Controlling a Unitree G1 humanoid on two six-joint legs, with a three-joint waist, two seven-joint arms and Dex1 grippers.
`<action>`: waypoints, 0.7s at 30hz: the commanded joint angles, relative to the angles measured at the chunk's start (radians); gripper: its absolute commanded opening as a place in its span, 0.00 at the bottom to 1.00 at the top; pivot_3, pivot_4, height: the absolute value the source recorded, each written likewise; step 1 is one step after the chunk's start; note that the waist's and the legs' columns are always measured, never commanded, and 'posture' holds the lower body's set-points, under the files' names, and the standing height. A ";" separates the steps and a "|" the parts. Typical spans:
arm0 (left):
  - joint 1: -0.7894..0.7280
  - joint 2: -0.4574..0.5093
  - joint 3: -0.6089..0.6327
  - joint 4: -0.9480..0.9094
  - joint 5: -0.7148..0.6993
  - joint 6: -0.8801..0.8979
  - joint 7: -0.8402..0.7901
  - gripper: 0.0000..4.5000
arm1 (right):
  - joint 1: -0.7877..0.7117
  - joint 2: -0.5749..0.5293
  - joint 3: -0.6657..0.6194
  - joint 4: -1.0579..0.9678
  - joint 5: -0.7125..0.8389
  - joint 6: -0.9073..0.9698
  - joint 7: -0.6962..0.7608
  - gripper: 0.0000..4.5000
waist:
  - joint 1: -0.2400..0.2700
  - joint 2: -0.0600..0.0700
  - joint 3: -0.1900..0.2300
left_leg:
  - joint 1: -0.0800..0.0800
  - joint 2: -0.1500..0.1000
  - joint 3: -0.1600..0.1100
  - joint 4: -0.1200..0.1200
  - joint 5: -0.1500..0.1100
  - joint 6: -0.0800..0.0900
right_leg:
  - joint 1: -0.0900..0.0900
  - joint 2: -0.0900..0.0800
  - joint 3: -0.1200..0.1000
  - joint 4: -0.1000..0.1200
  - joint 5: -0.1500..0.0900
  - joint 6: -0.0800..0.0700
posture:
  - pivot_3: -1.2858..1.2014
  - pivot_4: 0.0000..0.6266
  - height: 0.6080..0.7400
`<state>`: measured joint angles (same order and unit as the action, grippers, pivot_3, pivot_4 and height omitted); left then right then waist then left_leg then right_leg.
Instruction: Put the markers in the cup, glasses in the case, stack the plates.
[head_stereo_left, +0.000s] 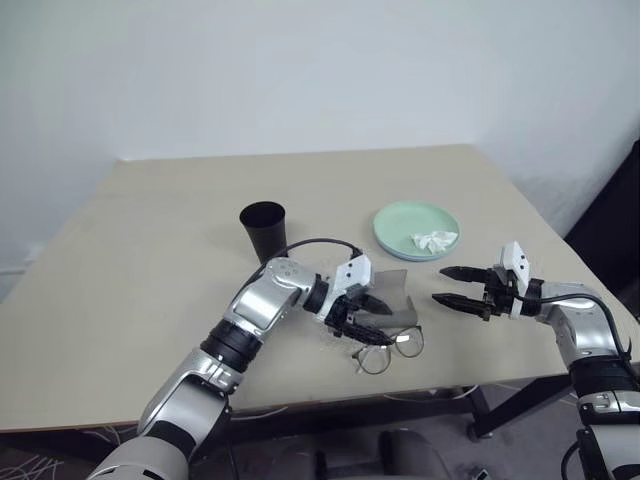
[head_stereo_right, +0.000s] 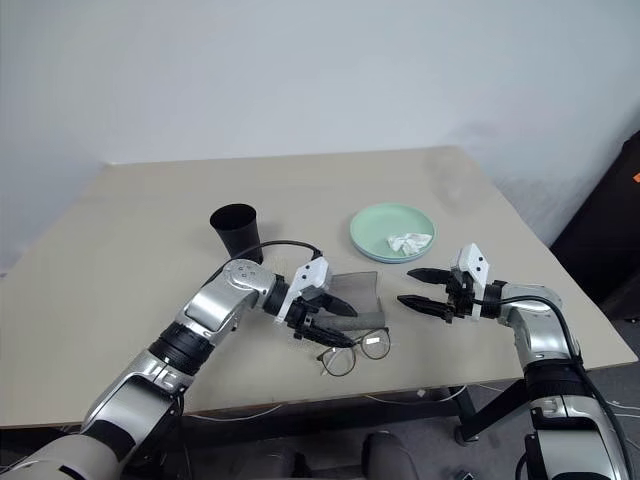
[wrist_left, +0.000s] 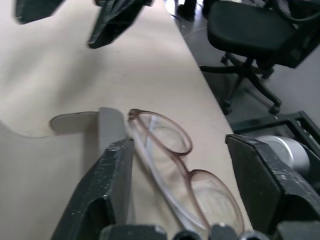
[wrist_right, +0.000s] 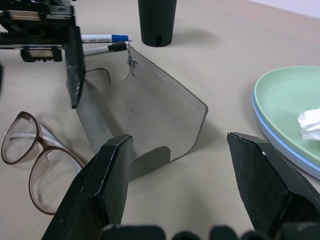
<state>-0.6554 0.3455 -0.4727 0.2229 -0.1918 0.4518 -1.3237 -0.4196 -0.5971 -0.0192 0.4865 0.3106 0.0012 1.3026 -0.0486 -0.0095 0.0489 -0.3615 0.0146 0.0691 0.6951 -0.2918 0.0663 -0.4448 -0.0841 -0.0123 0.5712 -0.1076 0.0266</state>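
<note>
You have one black cup (head_stereo_left: 263, 230) on the desk (head_stereo_left: 130, 260). Two markers lie beside the case: one with a blue cap (wrist_right: 105, 38), one with a black cap (wrist_right: 106, 48). There is one pair of glasses (head_stereo_left: 388, 349) and one open grey case (wrist_right: 145, 110). Two plates sit stacked, mint green (wrist_right: 285, 100) over light blue (wrist_right: 280, 145), with one crumpled white scrap (head_stereo_left: 434, 240) on top.

No text, label, brand, number or sign can be read on anything. The case (wrist_right: 150, 115) carries a small dark mark near its lid's upper edge, too small to make out. The markers (wrist_right: 102, 42) beside the cup (wrist_right: 157, 20) show no legible print.
</note>
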 joint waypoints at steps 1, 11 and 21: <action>0.002 0.002 -0.021 -0.023 0.018 0.000 -0.002 0.64 | -0.016 0.002 -0.009 -0.013 -0.002 -0.019 -0.011 0.72 | 0.000 0.000 0.000 | 0.000 0.000 0.000 0.000 0.000 0.000 | 0.000 0.000 0.000 0.000 0.000 0.000 | 0.52 0.00 1.00; -0.014 -0.039 -0.070 0.050 0.069 0.009 0.017 0.64 | -0.016 -0.001 -0.002 -0.006 -0.008 -0.032 -0.026 0.72 | 0.000 0.000 0.000 | 0.000 0.000 0.000 0.000 0.000 0.000 | 0.000 0.000 0.000 0.000 0.000 0.000 | 0.52 0.00 1.00; -0.039 -0.097 -0.050 0.124 0.068 0.043 0.014 0.45 | -0.015 0.002 -0.001 0.000 -0.021 -0.046 -0.041 0.72 | 0.000 0.000 0.000 | 0.000 0.000 0.000 0.000 0.000 0.000 | 0.000 0.000 0.000 0.000 0.000 0.000 | 0.52 0.00 1.00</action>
<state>-0.6578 0.2546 -0.5418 0.3546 -0.1156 0.4928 -1.3085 -0.4196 -0.5942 -0.0091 0.4971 0.2904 -0.0257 1.2658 -0.0484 -0.0096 0.0490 -0.3618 0.0144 0.0688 0.6953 -0.2917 0.0664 -0.4448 -0.0841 -0.0122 0.5711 -0.1076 0.0266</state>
